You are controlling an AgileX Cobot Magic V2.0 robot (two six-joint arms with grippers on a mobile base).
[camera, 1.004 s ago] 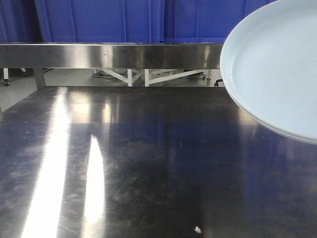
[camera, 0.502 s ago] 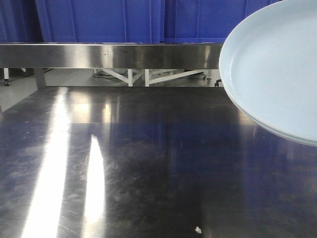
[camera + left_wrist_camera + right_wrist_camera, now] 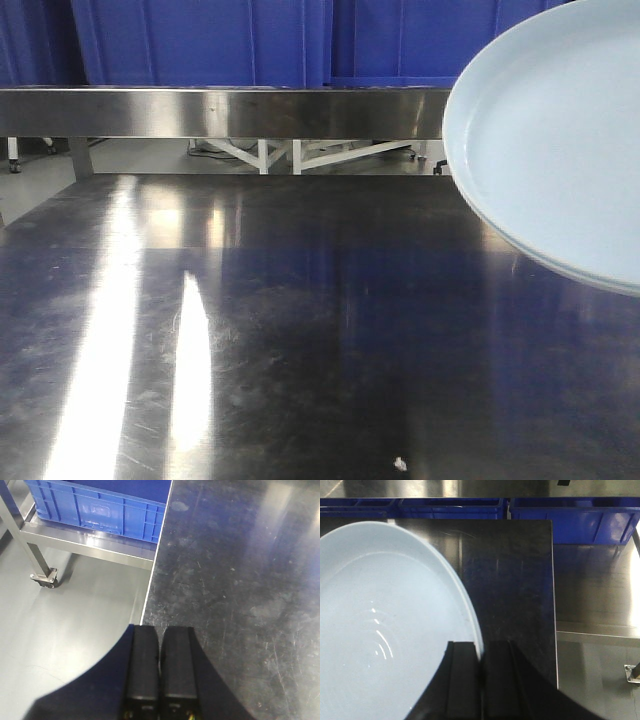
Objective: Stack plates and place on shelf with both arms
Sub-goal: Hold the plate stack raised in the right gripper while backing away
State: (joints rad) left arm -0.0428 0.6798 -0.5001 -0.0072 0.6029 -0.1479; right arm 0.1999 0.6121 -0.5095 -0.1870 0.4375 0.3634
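A dark, scratched steel desk (image 3: 300,330) fills the front view, streaked with glare on its left side. Along its far edge runs the long brushed-steel front rail of the shelf (image 3: 220,112), and behind that stand big blue crates (image 3: 200,40). Only their outer walls show, so what they hold cannot be told.

The plates (image 3: 560,140) hang in the air over the desk's right edge, near the far right corner, tilted toward the camera. They are pale bluish-white, and a second rim peeks out beneath the lower edge of the upper one, so one sits on the other. The upper plate's glossy inner face shows faint rings and small glints of light.

In the right wrist view, the right end effector (image 3: 481,651) pinches the plates' rim between its two black fingers.

In the left wrist view, the left end effector (image 3: 160,635) has its fingers pressed together with nothing between them, above the desk's left edge. Beyond that edge, another blue crate (image 3: 95,512) rests on a low steel frame with a caster (image 3: 45,577) on the grey floor (image 3: 75,630). Part of its inside is in sight.
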